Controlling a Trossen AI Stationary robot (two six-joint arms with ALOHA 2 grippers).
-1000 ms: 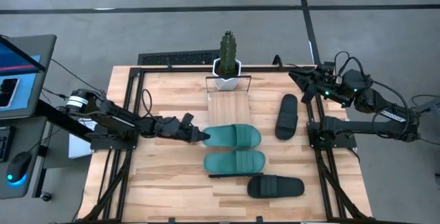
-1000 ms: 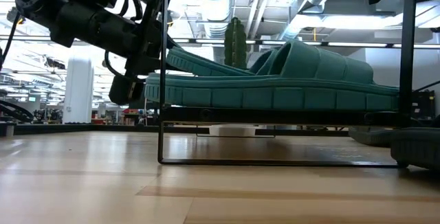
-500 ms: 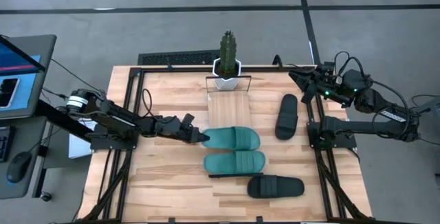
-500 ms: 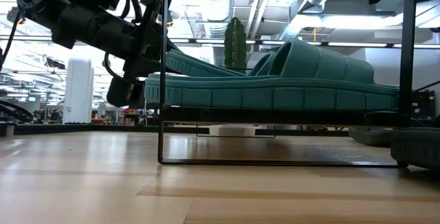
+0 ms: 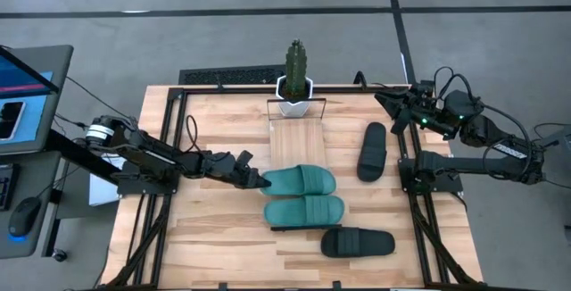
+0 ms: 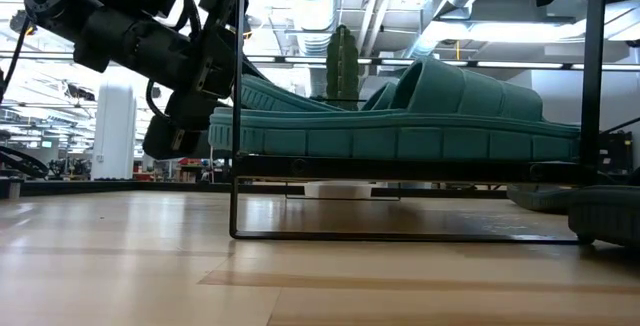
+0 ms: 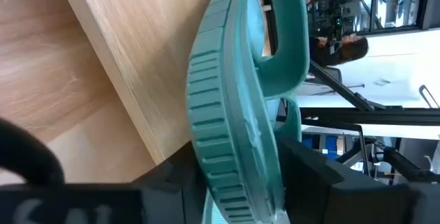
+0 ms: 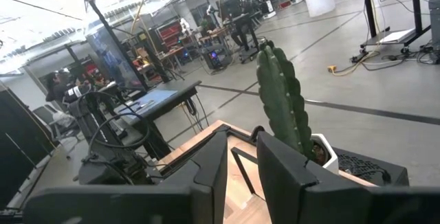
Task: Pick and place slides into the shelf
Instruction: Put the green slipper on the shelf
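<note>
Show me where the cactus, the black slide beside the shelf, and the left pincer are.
cactus (image 5: 296,59), high view, on its green stem.
black slide beside the shelf (image 5: 372,151), high view, on its strap.
left pincer (image 5: 260,180), high view, between its fingertips at the teal slide's end.

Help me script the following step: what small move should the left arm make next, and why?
Probably lower the left gripper to set down the heel of the teal-green ribbed rubber slide. That slide still tilts up above the light-wood plank shelf beside its twin, with its heel between the fingers. Two black slides wait on the table.
</note>
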